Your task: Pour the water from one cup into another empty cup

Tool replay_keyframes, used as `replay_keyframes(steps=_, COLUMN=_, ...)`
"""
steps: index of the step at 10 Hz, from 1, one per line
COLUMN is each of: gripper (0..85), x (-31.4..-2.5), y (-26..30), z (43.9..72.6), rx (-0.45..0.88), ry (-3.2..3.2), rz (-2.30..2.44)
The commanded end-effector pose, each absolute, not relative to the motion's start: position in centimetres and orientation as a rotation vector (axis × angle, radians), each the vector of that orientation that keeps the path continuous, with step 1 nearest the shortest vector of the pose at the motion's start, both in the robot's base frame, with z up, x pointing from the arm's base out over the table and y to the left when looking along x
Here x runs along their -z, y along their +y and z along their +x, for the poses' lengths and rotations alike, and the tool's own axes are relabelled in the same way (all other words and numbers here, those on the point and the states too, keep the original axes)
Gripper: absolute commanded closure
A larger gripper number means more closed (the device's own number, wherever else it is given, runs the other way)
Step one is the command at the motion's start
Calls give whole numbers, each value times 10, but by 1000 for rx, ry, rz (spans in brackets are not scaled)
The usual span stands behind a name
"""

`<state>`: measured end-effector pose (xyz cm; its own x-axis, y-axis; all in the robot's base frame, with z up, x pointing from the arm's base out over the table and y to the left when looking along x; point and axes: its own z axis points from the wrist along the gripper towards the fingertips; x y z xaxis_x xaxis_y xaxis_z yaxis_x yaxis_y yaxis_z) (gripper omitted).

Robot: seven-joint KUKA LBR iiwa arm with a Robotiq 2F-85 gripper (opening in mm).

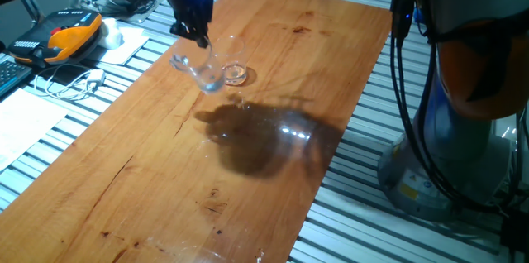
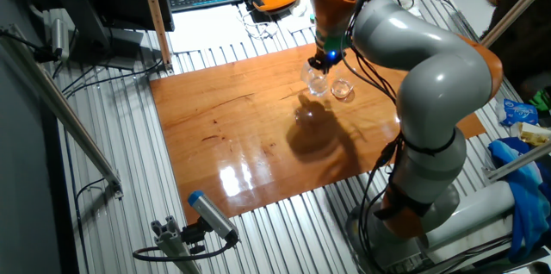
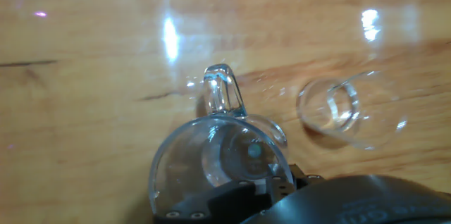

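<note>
You had the gripper (image 1: 201, 38) closed on the rim of the mug (image 1: 207, 71), its jaws pinching the glass wall opposite the loop handle (image 3: 223, 91), as the hand view showed. The mug hung tilted above the wooden surface (image 1: 273, 164), just beside the small tumbler (image 1: 235, 74), which stood upright on the wood.

Judging by the clear walls, both pieces were stiff, smooth and breakable; a rim pinch on glass could slip if you tipped it quickly, so a slow, steady roll looked wise. The mug seemed light, with little water in it; I could not make out the water itself.

The count was two glasses: one handled mug, one handle-less tumbler. Nothing else stood on the wood.
</note>
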<state>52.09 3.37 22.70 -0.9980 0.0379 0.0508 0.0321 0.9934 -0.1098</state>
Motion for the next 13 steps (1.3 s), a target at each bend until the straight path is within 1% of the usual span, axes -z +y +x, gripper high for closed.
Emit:
replay_keyframes(steps=1, gripper=850, x=-222, y=36, z=517, rx=-169, ry=-3072, rz=-57)
replay_keyframes(steps=3, gripper=850, x=-213, y=38, z=510, rx=-143, ry=-3046, rz=-53)
replay_keyframes(steps=6, gripper=850, x=-190, y=39, z=500, rx=-47, ry=-3033, rz=-46)
replay_keyframes(steps=10, gripper=850, x=-169, y=45, z=497, rx=36, ry=-3038, rz=-58)
replay_keyframes(steps=13, gripper=850, x=-158, y=49, z=497, rx=134, ry=-3016, rz=-62)
